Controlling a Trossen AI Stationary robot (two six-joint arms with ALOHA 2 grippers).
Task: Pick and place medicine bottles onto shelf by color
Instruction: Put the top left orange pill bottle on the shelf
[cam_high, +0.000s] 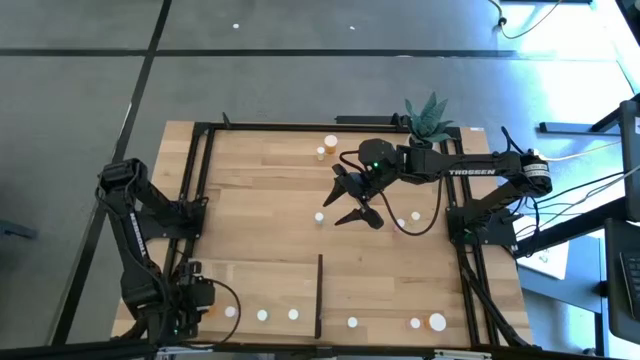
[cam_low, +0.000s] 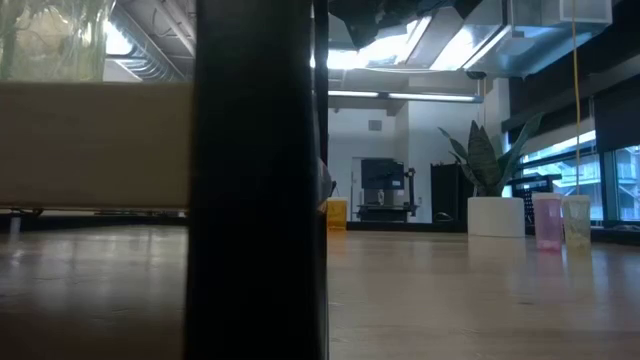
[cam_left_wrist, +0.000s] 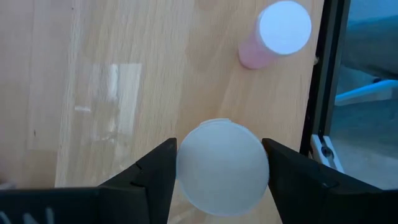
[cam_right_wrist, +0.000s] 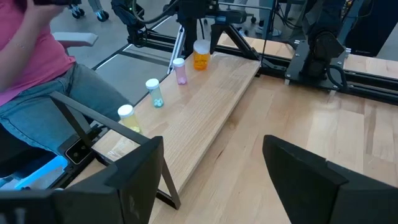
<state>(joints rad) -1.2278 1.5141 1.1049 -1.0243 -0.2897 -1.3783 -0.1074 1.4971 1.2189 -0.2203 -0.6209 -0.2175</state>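
Note:
My left gripper (cam_left_wrist: 221, 163) is at the table's near left corner, shut on an orange medicine bottle with a white cap (cam_left_wrist: 222, 167), seen from the side in the right wrist view (cam_right_wrist: 201, 56). It is over the left end of the shelf (cam_right_wrist: 205, 106), a pale wood panel. A pink bottle (cam_right_wrist: 180, 70), a green one (cam_right_wrist: 154, 92) and a yellowish one (cam_right_wrist: 126, 115) stand in a row along the shelf's near edge. My right gripper (cam_high: 355, 198) hangs open above the table's middle, with nothing between its fingers. My left gripper pinches the orange bottle at its round white cap (cam_left_wrist: 186, 169) between the two fingers, one on each side. The fingers come from above, pointing steeply down. The bottle stays upright; whether its base rests on the shelf I cannot tell.
Loose bottles stand on the table: two at the far edge (cam_high: 330, 142), three near the middle (cam_high: 319, 216), and three at the near right (cam_high: 437, 322). A black upright strip (cam_high: 320, 295) ends the shelf. A potted plant (cam_high: 428, 118) stands far right. A person (cam_right_wrist: 37, 68) sits beyond the near edge.

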